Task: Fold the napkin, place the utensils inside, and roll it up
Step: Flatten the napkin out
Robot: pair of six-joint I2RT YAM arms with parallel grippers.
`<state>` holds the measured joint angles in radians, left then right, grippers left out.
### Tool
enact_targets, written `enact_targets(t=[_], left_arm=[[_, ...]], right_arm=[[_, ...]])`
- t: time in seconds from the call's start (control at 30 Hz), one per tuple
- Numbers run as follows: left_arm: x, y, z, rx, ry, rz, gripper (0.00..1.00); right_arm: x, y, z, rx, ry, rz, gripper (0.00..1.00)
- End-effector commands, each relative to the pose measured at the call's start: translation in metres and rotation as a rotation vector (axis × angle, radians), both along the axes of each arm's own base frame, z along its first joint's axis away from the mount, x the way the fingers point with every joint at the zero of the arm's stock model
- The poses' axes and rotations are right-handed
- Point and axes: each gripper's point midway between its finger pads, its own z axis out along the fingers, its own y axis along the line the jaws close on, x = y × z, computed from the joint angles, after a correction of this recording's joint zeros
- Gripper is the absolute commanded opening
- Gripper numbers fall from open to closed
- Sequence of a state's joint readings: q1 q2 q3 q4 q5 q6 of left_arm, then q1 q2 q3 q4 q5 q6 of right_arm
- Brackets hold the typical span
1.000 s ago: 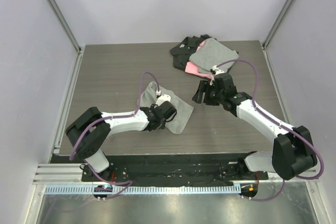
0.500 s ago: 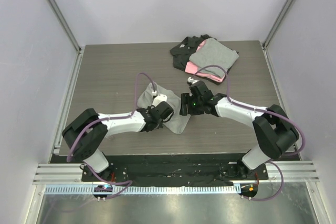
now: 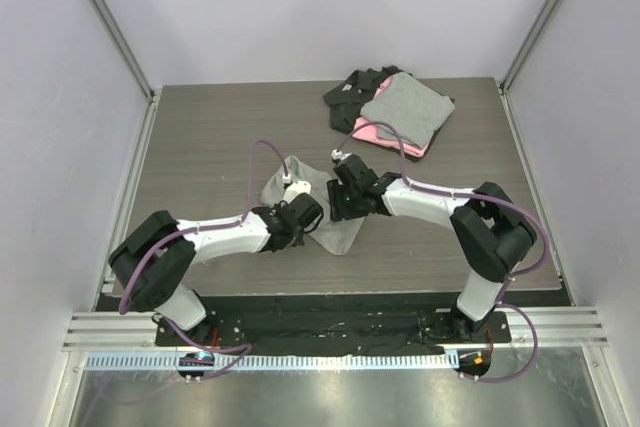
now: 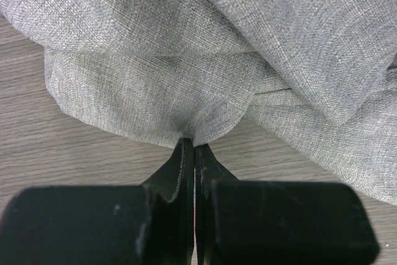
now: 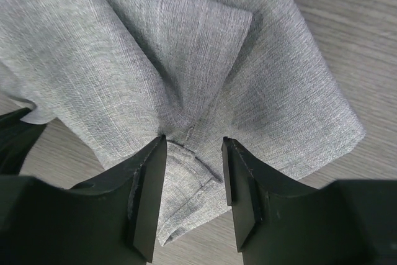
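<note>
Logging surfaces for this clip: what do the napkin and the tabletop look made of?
The napkin: woven cloth, matte light grey; fine weave and soft folds show. The tabletop: probably wood-grain laminate, matte grey-brown; streaked grain lines, possibly real wood.

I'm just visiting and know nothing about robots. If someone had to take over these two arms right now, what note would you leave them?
Left gripper: shut, pinching an edge of the napkin.
Right gripper: open, fingers either side of a napkin fold, not clamped.
Napkin: bunched in the middle of the table, between both arms. Cutlery just in view beside the left arm, mostly hidden under it. The cloth stack on the far side is separate.
Done: no neat fold visible.
Left: fold the napkin, add cutlery, roll it up.
</note>
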<state>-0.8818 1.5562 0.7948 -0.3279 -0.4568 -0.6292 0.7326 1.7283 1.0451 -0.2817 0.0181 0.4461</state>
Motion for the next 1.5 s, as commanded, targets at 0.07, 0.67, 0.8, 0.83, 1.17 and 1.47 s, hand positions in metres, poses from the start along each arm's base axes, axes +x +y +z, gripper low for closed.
enact_targets(t=[0.07, 0.67, 0.8, 0.83, 1.17, 1.47], left_arm=[[0.004, 0.003, 0.009, -0.032, -0.02, 0.029, 0.0], [0.005, 0.007, 0.014, -0.039, -0.03, 0.032, 0.0], [0.009, 0.011, 0.026, -0.049, -0.042, 0.048, 0.0], [0.014, 0.016, 0.036, -0.067, -0.061, 0.068, 0.0], [0.051, 0.094, 0.173, -0.181, -0.33, 0.233, 0.0], [0.062, 0.156, 0.319, -0.166, -0.617, 0.34, 0.0]], right_arm=[[0.0, 0.005, 0.004, -0.057, -0.029, 0.014, 0.48], [-0.003, 0.013, -0.005, -0.076, -0.018, 0.037, 0.21], [0.001, 0.01, 0.001, -0.089, -0.039, 0.015, 0.13], [0.003, 0.009, 0.005, -0.091, -0.048, 0.012, 0.12], [0.033, -0.039, 0.102, -0.248, -0.289, -0.102, 0.01], [0.064, -0.111, 0.229, -0.429, -0.545, -0.311, 0.01]])
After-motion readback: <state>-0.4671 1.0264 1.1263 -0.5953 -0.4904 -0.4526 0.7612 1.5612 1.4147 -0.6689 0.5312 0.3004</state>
